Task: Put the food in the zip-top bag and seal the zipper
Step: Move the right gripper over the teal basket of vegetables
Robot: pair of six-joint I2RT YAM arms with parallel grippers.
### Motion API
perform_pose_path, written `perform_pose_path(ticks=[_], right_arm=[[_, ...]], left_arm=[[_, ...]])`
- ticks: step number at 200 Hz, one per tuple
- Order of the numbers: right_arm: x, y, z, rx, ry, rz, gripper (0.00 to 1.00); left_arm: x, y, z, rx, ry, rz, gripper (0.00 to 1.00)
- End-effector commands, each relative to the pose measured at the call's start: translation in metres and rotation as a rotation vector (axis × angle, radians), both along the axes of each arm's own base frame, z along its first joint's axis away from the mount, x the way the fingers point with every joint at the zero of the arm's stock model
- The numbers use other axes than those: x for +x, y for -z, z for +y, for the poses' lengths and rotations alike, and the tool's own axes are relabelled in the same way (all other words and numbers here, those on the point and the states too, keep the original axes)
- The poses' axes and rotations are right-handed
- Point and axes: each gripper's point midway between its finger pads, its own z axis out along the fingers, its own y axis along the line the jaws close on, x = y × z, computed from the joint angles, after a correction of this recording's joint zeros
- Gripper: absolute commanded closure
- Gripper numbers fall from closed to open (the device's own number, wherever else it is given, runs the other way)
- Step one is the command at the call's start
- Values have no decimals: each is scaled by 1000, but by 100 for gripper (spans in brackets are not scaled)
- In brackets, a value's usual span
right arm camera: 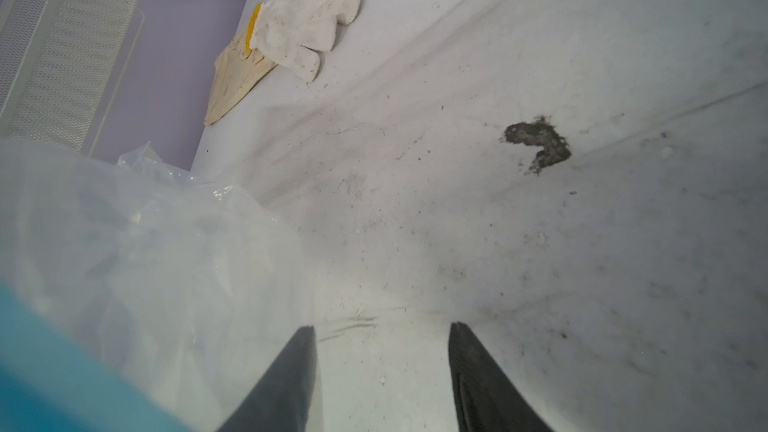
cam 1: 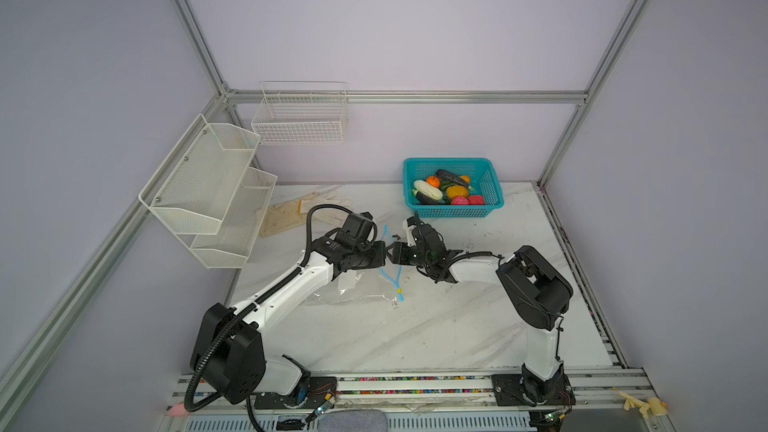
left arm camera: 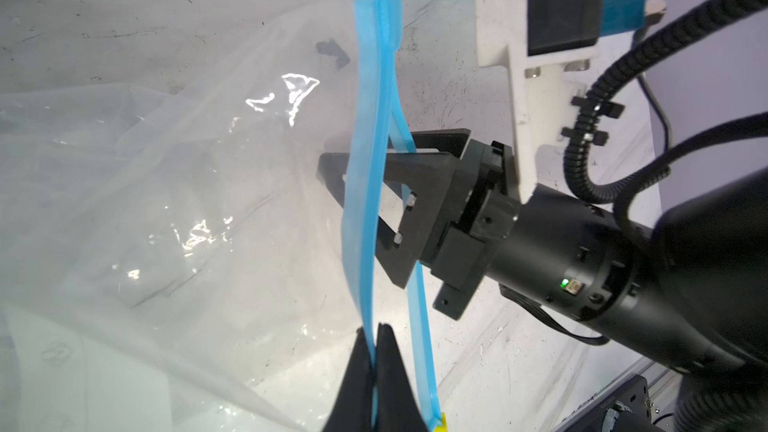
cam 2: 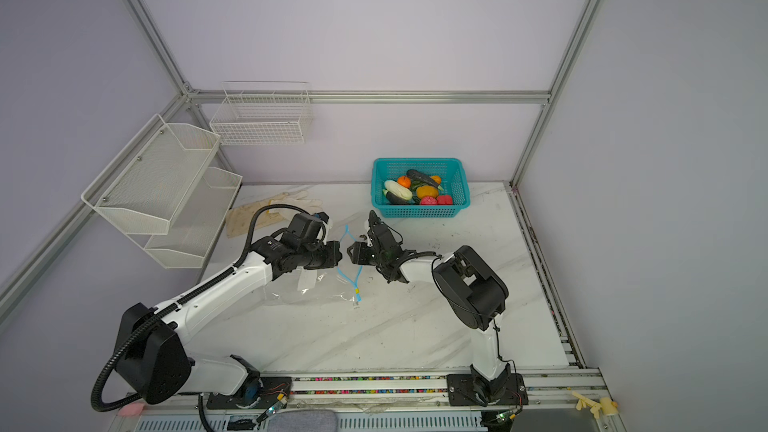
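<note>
**Bag held at its mouth, both arms engaged.** The bag (cam 1: 353, 290), clear and crinkled, lies on the surface (cam 1: 415, 338) at mid-table. Most of its body is under the left arm, and a white label (cam 1: 347, 282) shows through the film.

The zipper (left arm camera: 365, 151) is a light blue strip along the mouth. It is parted into two lips that join at a yellow slider (left arm camera: 440, 423) at the near end.

The left gripper (left arm camera: 376, 336) is closed, pinching one lip of the zipper between its fingertips and holding it raised off the surface.

The right gripper (right arm camera: 380, 328) meets it from the opposite side with its jaws apart and nothing clamped between them. In the left wrist view its fingers reach into the mouth: one lip crosses in front of them and the other passes behind. The right wrist view is hazy with film, and the bag fills one side of it.

In both top views the two grippers stand tip to tip, just beside each other.

The food (cam 1: 449, 191) is a pile of orange, white, yellow, pink, red and dark eggplant pieces. It lies in a teal basket (cam 1: 457, 213) at the far edge of the surface, apart from the bag.

A soiled white glove (right arm camera: 311, 14) lies at the far left of the surface, near the wall.
</note>
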Motion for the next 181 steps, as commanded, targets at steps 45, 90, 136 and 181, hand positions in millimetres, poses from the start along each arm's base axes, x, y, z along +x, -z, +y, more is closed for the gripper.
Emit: perform_pose_path(ticks=[45, 90, 136, 181], right_arm=[[-17, -75, -32, 7, 41, -102, 41], [14, -109, -69, -89, 145, -193, 39], [104, -108, -147, -257, 337, -214, 41], [177, -82, -187, -396, 387, -164, 44]], left_arm=[[23, -26, -9, -3, -8, -68, 100], [29, -24, -10, 5, -23, -67, 100], [39, -25, -9, 26, -53, -70, 100], [49, -30, -5, 80, -75, -68, 100]])
